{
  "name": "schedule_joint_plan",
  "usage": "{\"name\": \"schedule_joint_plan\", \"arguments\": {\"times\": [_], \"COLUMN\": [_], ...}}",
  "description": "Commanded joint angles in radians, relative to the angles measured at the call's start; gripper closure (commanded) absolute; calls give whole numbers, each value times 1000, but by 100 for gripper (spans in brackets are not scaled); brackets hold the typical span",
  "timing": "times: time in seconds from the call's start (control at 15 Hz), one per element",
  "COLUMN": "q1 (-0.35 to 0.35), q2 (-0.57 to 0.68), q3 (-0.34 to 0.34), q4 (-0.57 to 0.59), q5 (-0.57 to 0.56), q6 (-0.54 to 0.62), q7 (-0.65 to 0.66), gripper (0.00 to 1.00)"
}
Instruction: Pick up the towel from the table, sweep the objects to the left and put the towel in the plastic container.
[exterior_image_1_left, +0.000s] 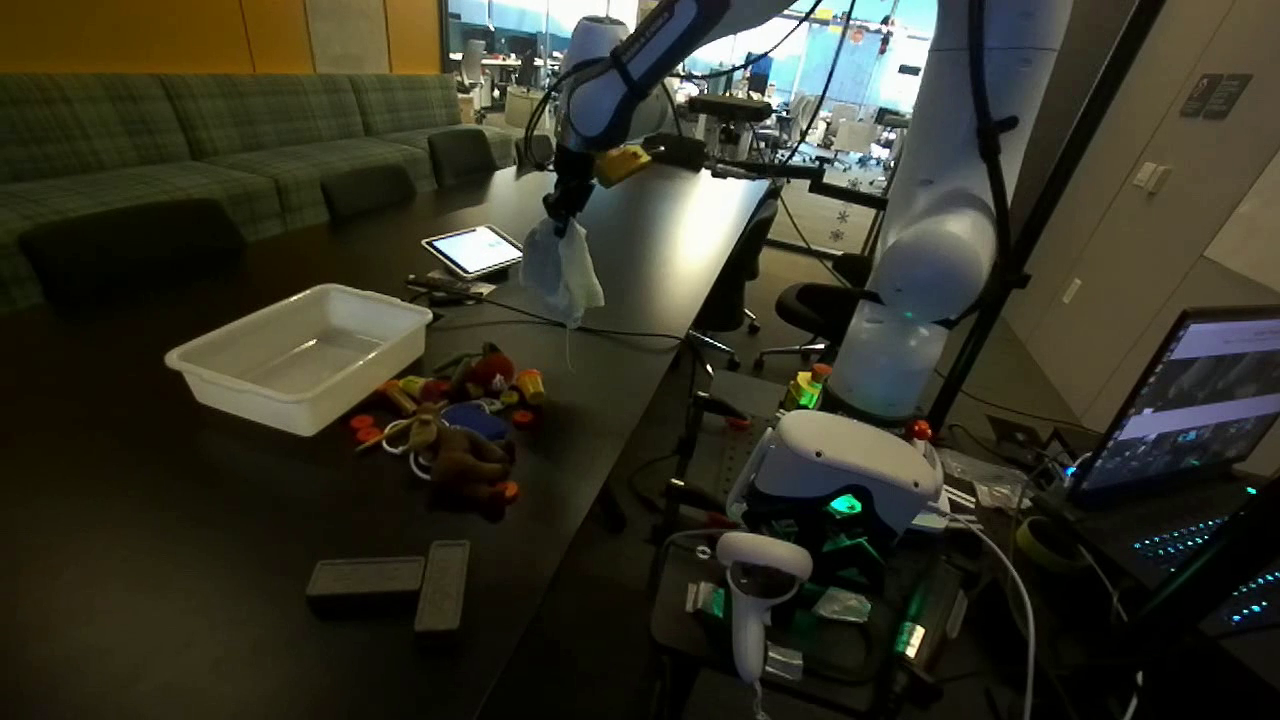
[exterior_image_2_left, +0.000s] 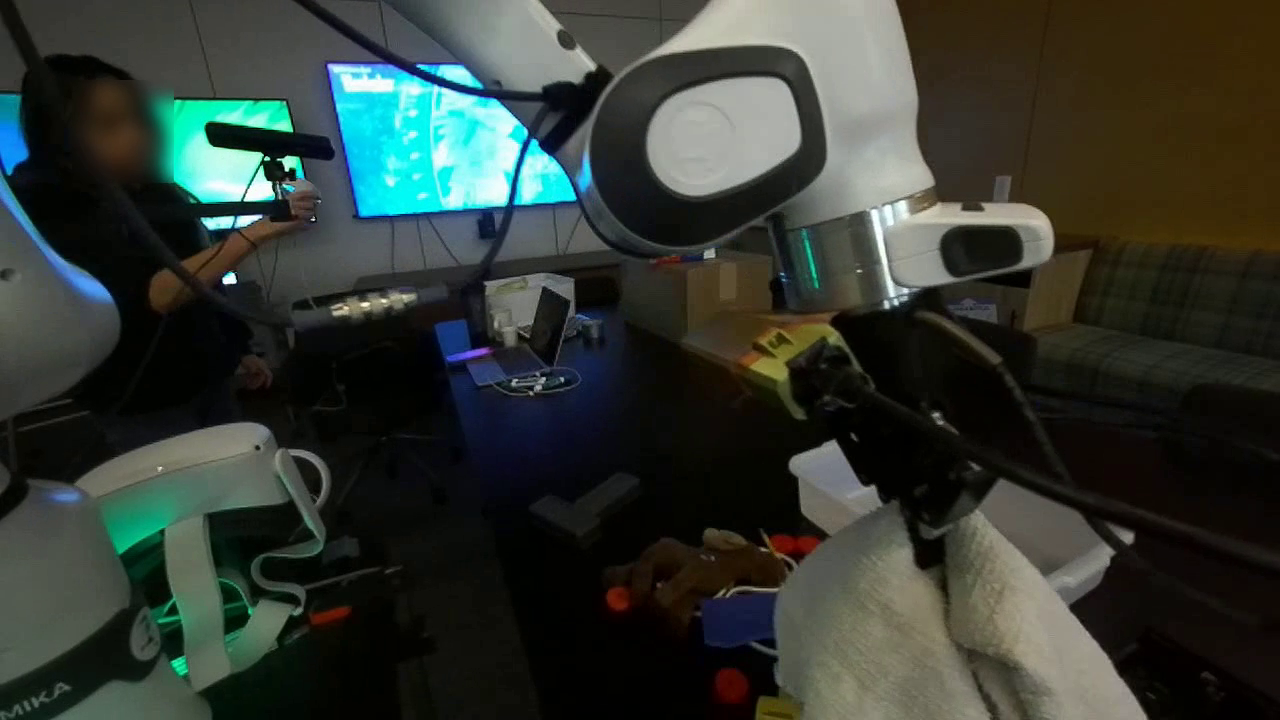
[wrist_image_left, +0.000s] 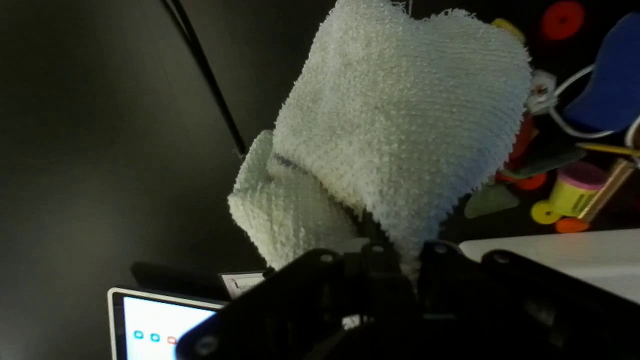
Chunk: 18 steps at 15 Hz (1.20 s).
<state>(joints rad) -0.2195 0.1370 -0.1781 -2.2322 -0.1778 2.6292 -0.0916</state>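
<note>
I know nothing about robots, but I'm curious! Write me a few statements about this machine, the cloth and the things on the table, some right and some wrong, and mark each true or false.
1. The jaws are closed on a white towel. True.
2. Colourful objects lie on the dark table beside the plastic container. True.
3. The white towel lies inside the plastic container. False: it hangs from the jaws, outside the container.
4. A tablet on the table shows a bright screen. True.
5. All the objects are the same colour. False: red, orange, blue and brown ones can be seen.
</note>
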Motion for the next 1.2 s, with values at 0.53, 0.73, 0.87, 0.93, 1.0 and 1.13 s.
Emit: {"name": "schedule_joint_plan", "arguments": {"times": [0.53, 0.73, 0.87, 0.93, 1.0, 1.13], "q1": [149, 164, 165, 175, 173, 196], "q2": [646, 710, 725, 732, 728, 730], "q3": [-137, -153, -147, -155, -146, -154], "q4": [405, 414, 386, 371, 354, 323], "q5": [-221, -240, -253, -267, -270, -285], "q6": [66, 52, 44, 49, 40, 39], "q7": [176, 134, 89, 85, 64, 60], "gripper": [94, 94, 94, 94, 94, 94]}}
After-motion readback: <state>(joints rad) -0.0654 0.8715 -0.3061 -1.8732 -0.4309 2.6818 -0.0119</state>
